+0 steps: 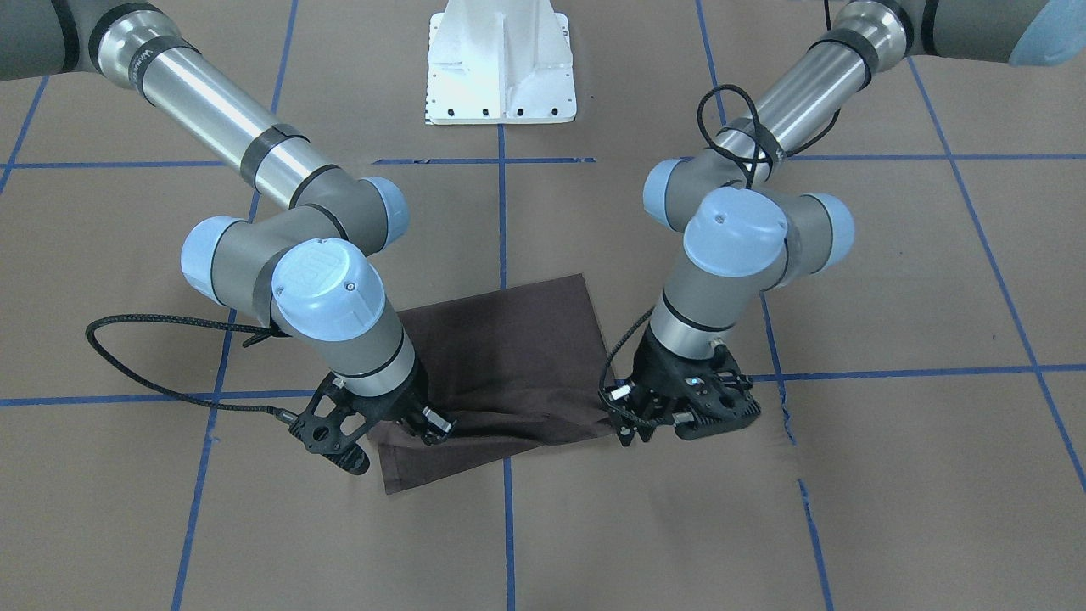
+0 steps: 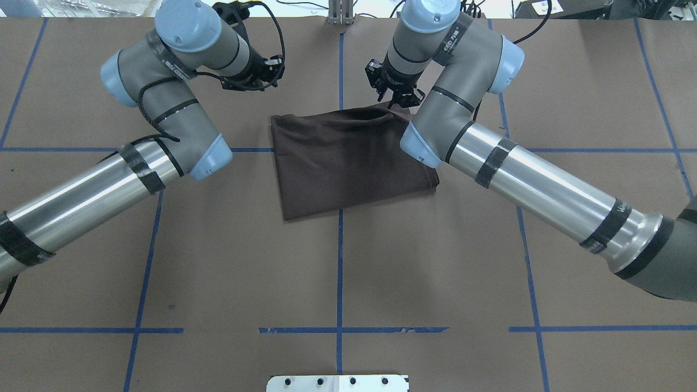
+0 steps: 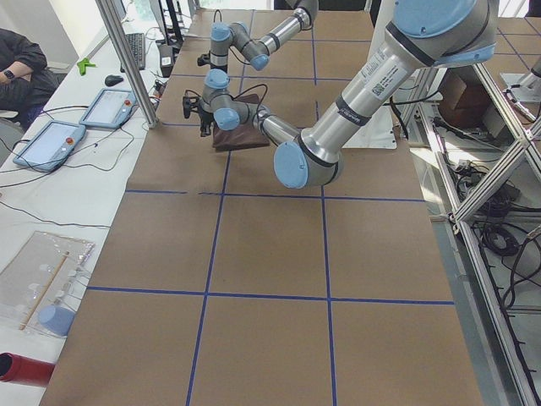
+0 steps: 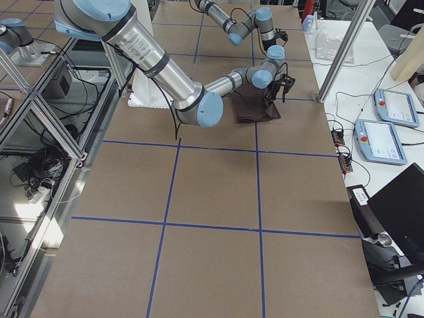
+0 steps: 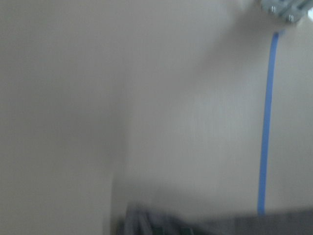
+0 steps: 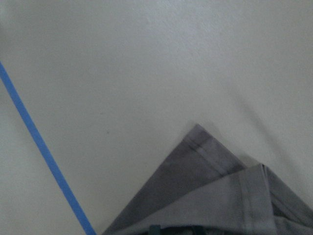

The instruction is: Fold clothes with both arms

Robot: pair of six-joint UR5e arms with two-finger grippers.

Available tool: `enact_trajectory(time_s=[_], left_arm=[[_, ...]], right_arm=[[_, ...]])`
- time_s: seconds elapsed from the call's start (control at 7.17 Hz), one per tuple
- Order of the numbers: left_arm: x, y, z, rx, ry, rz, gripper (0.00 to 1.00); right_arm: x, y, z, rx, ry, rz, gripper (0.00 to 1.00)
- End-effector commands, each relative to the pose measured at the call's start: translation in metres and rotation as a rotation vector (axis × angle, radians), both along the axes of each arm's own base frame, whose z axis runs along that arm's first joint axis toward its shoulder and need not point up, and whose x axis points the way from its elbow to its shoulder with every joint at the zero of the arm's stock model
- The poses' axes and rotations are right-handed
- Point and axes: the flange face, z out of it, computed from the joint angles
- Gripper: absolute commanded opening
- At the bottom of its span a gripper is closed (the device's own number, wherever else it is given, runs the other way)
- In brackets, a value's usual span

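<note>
The dark brown T-shirt (image 2: pixel 348 158) lies folded into a rough rectangle in the middle of the table; it also shows in the front-facing view (image 1: pixel 501 356). My right gripper (image 2: pixel 396 100) is at the shirt's far right corner, opening to let go of the cloth, and the edge there is slightly raised and wrinkled (image 1: pixel 509 424). The right wrist view shows a layered shirt corner (image 6: pixel 220 196) reaching up from the fingers. My left gripper (image 2: pixel 270 73) is just off the shirt's far left corner, apart from the cloth, and looks open and empty (image 1: pixel 632 428). The left wrist view is blurred and shows mostly bare table.
The white pedestal base (image 1: pixel 501 68) stands at the robot's side of the table. Blue tape lines (image 2: pixel 340 261) cross the brown table cover. Side benches hold tablets (image 3: pixel 51 144) (image 4: pixel 391 106), and a seated person (image 3: pixel 21 63) is at the far left.
</note>
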Motion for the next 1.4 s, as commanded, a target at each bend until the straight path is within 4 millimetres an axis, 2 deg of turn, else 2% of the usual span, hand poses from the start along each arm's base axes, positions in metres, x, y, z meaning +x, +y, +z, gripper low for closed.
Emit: enact_trajectory(time_s=[0.0, 0.14, 0.28, 0.42, 0.56, 0.84, 0.98, 1.12, 1.26], left_arm=[[-0.032, -0.033, 0.02, 0.045, -0.052, -0.004, 1.0], [-0.035, -0.025, 0.028, 0.036, -0.038, 0.021, 1.0], [-0.049, 0.005, 0.044, 0.028, 0.005, 0.103, 1.0], [-0.089, 0.02, 0.064, 0.09, -0.014, 0.118, 1.0], [-0.134, 0.045, 0.099, 0.16, -0.064, 0.145, 1.0], [-0.235, 0.089, 0.163, 0.256, -0.196, 0.213, 1.0], [-0.295, 0.095, 0.201, 0.292, -0.292, 0.273, 1.0], [-0.362, 0.095, 0.239, 0.335, -0.403, 0.365, 1.0], [-0.442, 0.119, 0.288, 0.381, -0.491, 0.427, 1.0]], right_arm=[[0.039, -0.044, 0.017, 0.063, 0.051, -0.036, 1.0], [0.049, -0.048, 0.016, 0.096, 0.053, -0.073, 1.0], [0.067, -0.052, 0.018, 0.12, 0.072, -0.128, 1.0], [0.11, -0.052, 0.022, 0.171, 0.147, -0.216, 1.0], [0.163, -0.045, 0.037, 0.23, 0.225, -0.324, 1.0], [0.303, 0.001, 0.131, 0.355, 0.227, -0.431, 1.0], [0.376, 0.026, 0.184, 0.391, 0.175, -0.482, 1.0], [0.444, 0.046, 0.234, 0.442, 0.162, -0.532, 1.0], [0.505, 0.078, 0.29, 0.488, 0.19, -0.583, 1.0]])
